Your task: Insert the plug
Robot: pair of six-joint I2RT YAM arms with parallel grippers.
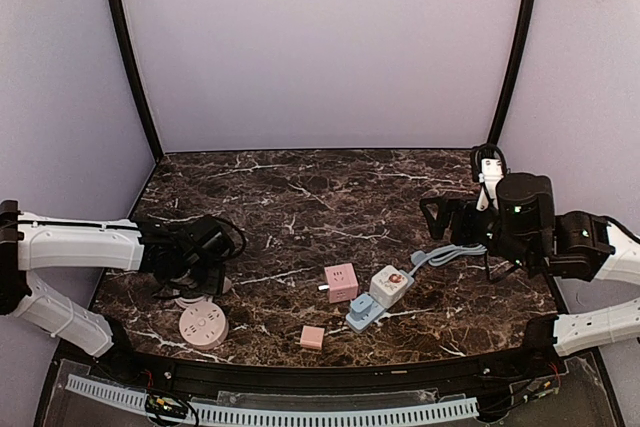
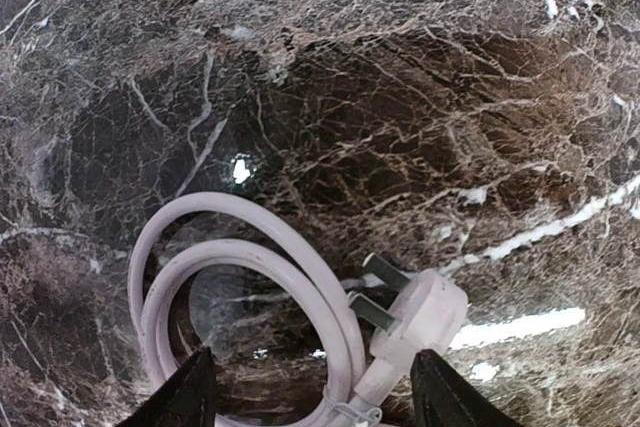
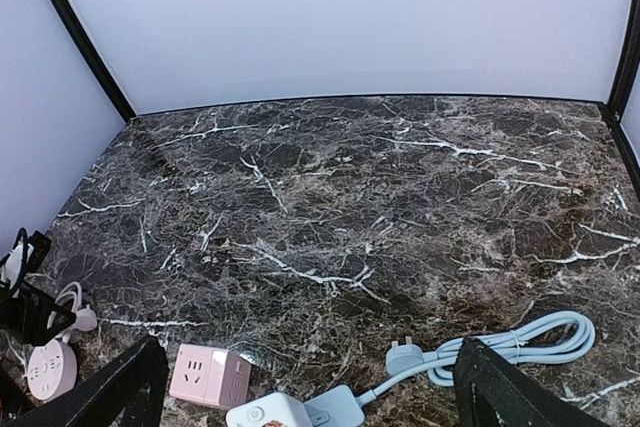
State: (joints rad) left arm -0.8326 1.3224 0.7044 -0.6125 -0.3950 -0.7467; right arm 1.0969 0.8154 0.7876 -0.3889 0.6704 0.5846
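Saw the white plug point(image 2: 425, 312) flat on the counter point(image 1: 300, 197) at eight o'clock, inside the wide left tool point(image 2: 312, 362), not gripped. Saw the right tool point(image 3: 310, 347) wide, empty, at three o'clock.

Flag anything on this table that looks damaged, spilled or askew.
Nothing stands out. The pale pink plug lies flat on the dark marble table, prongs straight, its coiled cord intact; the pale blue cord is neatly looped too.
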